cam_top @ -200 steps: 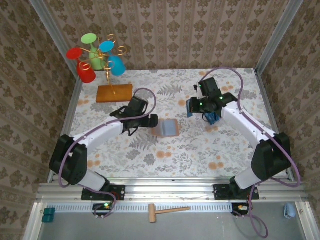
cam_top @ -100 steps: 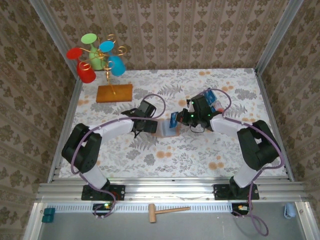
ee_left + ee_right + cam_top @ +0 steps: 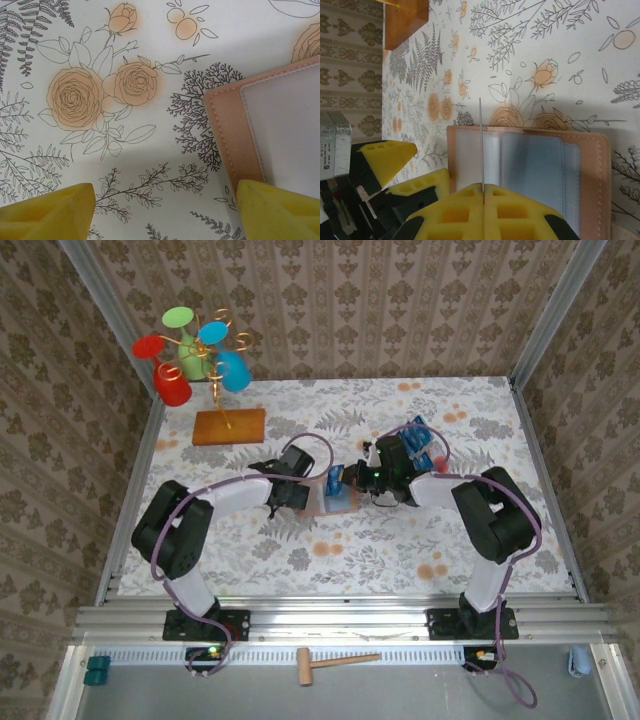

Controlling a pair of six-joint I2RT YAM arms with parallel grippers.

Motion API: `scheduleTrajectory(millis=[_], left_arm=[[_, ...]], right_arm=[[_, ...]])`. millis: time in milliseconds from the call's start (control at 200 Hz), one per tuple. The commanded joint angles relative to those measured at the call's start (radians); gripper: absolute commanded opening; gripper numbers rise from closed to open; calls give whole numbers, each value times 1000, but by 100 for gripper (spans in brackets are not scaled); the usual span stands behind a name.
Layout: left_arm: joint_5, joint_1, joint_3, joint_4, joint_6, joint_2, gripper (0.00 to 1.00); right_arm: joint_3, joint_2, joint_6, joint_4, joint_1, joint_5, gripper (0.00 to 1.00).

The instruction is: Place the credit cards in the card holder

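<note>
Floral worktop [image 3: 400, 540], patterned wallpaper walls [image 3: 350, 300]. Top view: cup stand [image 3: 205, 370] near far-left corner, card holder [image 3: 335, 505] open mid-worktop. Right wrist view: right pincer [image 3: 483, 192] clenched on credit card [image 3: 481, 145], edge-on over card holder. Left wrist view: left pincer [image 3: 165, 210] released, one pad over card holder's edge.

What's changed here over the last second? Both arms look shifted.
The right end effector swung in from the right side, carrying a blue credit card, and now holds it edge-on over the open card holder. The left end effector lowered to the holder's left edge, jaws open. The holder and the wooden stand stayed put.
</note>
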State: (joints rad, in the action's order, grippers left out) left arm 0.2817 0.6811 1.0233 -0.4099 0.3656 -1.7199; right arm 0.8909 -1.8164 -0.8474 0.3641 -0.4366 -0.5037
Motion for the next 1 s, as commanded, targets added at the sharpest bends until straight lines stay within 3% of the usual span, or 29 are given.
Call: scheduleTrajectory(millis=[0,995], left_arm=[[26,8,-21,12,-18,-10,73],[52,16,-56,47,-28,-46,69]], right_arm=[[-25,-30,-5,94,-4,-48,0],[-73,-121,51,243,6,-97,0]])
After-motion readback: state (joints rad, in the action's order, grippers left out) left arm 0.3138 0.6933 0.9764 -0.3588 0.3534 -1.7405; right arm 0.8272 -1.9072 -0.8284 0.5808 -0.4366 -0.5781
